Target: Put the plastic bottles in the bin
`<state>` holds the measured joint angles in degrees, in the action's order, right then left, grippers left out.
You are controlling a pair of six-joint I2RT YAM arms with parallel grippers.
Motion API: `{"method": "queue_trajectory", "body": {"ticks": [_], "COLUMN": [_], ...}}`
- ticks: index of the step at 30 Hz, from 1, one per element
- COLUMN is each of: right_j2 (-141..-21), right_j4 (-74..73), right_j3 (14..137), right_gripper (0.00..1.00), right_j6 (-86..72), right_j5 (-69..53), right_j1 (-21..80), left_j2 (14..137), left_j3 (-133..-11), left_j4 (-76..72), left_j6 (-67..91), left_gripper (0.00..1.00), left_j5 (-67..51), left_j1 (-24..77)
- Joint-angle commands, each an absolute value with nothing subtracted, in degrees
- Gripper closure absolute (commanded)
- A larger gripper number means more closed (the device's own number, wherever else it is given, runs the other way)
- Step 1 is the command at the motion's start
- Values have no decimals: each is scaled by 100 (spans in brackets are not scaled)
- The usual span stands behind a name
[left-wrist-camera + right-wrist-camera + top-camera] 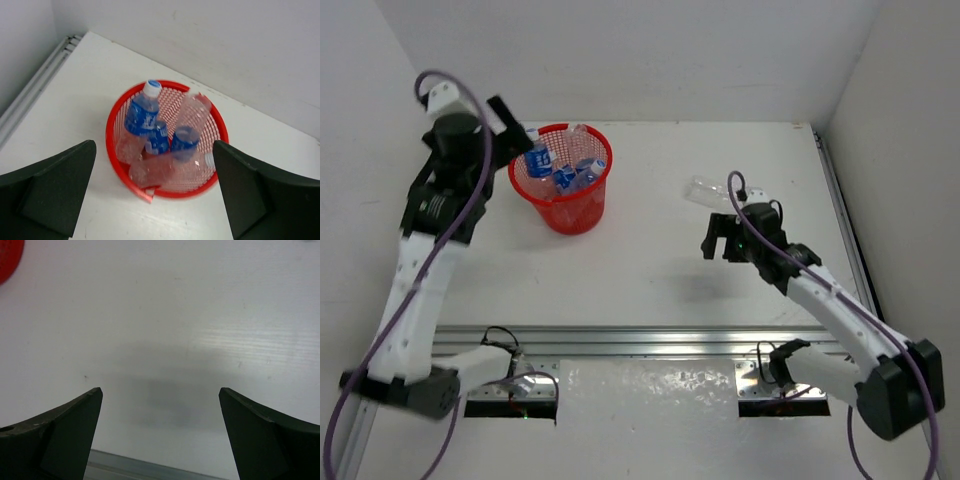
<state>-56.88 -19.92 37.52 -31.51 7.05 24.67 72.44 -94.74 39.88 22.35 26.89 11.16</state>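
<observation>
The bin [582, 214] is a round red mesh basket standing at the back left of the table; its rim [111, 150] also fills the left wrist view. Several plastic bottles lie inside it, among them a blue-labelled one with a white cap [142, 114] and a clear one lying across the bottom [157, 171]. My left gripper [517, 128] hangs open just above the bin's left side with nothing between its fingers [154, 150]. One clear bottle [712, 192] lies on the table at the right. My right gripper [718, 244] hovers open and empty just in front of it, over bare table [160, 392].
An aluminium rail [650, 342] runs across the near edge of the table. White walls close in the back and both sides. A corner of the red bin [7, 257] shows at the top left of the right wrist view.
</observation>
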Motion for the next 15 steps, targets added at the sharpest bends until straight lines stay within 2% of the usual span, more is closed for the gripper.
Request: {"method": "queue_trajectory", "body": {"ticks": [1, 4, 7, 10, 15], "right_j2": [-6622, -7650, -8775, -9716, -10625], "right_j4": [-1539, -1178, -1117, -975, -1160], "right_j3": [4621, 5263, 6168, 6679, 7496], "right_gripper": [1, 1, 1, 1, 1], "right_j6": [-2736, -1850, -753, 1050, 2652], "right_j5": [764, 1027, 1379, 987, 1019], "right_j1": [2094, 1925, 1829, 1819, 1679], "left_j2": [5764, 4453, 3572, 3331, 3462], "left_j3": [-8275, -5871, -4567, -4306, -4315], "left_j4": [3578, 2875, 2479, 2557, 2495], "left_j6": [2294, 2162, 2048, 2056, 1916], "left_gripper": [0, 0, 0, 0, 0], "left_j5": [1909, 917, 607, 475, 185], "left_j1": [1072, 1081, 1081, 1098, 1081]}}
